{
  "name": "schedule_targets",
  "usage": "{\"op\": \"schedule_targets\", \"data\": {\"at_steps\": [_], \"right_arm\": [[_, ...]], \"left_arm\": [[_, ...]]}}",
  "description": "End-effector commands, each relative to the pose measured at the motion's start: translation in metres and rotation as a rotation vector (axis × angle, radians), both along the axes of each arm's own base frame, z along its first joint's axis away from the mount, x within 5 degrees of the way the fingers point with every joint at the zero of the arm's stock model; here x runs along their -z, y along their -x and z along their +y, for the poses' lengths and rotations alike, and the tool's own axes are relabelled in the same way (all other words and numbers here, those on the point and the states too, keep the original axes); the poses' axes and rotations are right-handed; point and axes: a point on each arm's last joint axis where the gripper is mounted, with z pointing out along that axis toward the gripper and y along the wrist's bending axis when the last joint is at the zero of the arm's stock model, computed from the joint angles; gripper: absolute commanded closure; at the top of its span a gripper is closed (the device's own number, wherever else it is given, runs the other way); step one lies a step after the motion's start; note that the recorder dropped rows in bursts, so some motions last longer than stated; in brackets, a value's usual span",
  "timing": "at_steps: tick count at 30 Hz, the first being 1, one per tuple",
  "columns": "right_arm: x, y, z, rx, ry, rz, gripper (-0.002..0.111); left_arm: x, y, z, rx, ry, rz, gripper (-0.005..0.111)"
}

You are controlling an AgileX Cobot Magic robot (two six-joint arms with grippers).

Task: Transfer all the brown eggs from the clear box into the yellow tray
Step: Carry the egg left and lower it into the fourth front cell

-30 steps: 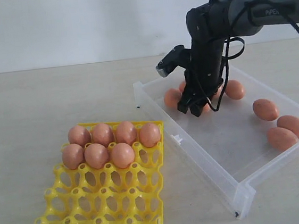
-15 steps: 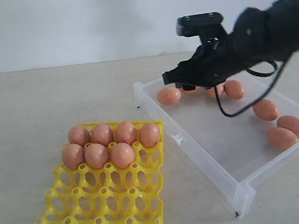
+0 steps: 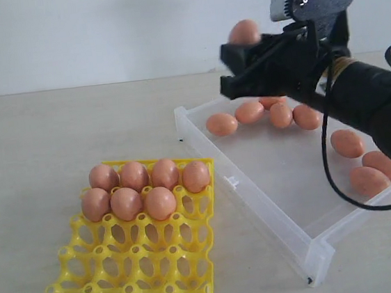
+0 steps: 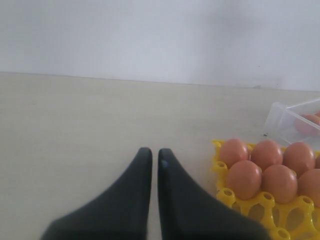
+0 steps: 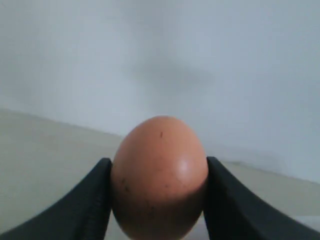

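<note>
right tool (image 5: pixel 159 167) pinches one egg (image 3: pixel 244 31) across its belly, upper right of frame, high above the box (image 3: pixel 282 172), probably so it clears the walls on the way over. tray (image 3: pixel 134 265) lower left, top rows filled, lower cups free. left tool (image 4: pixel 150 155) pressed together, idle beside tray.

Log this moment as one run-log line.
right tool: shut on brown egg, airborne | left tool: shut, empty | yellow tray: seven eggs | clear box: eight eggs
</note>
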Motion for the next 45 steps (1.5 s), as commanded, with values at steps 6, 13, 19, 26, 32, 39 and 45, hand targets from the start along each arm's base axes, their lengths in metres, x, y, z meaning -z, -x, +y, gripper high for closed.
{"op": "schedule_targets", "data": {"at_steps": [6, 13, 19, 26, 32, 39, 45], "right_arm": [[0.031, 0.032, 0.046, -0.61, -0.207, 0.331, 0.108], [0.077, 0.032, 0.054, -0.707, -0.288, 0.454, 0.108], [0.099, 0.028, 0.051, -0.66, -0.12, 0.44, 0.108], [0.106, 0.019, 0.043, -0.542, 0.006, 0.399, 0.108], [0.106, 0.009, 0.07, -0.569, 0.319, 0.346, 0.108], [0.1, 0.002, 0.09, -0.546, 0.447, 0.338, 0.108], [0.1, 0.0, 0.088, -0.51, 0.425, 0.358, 0.108]], "left_arm": [[0.001, 0.0, 0.0, 0.001, 0.011, -0.004, 0.103], [0.001, 0.0, 0.0, 0.001, 0.011, -0.004, 0.103], [0.001, 0.0, 0.0, 0.001, 0.011, -0.004, 0.103], [0.001, 0.0, 0.0, 0.001, 0.011, -0.004, 0.103], [0.001, 0.0, 0.0, 0.001, 0.011, -0.004, 0.103], [0.001, 0.0, 0.0, 0.001, 0.011, -0.004, 0.103], [0.001, 0.0, 0.0, 0.001, 0.011, -0.004, 0.103]]}}
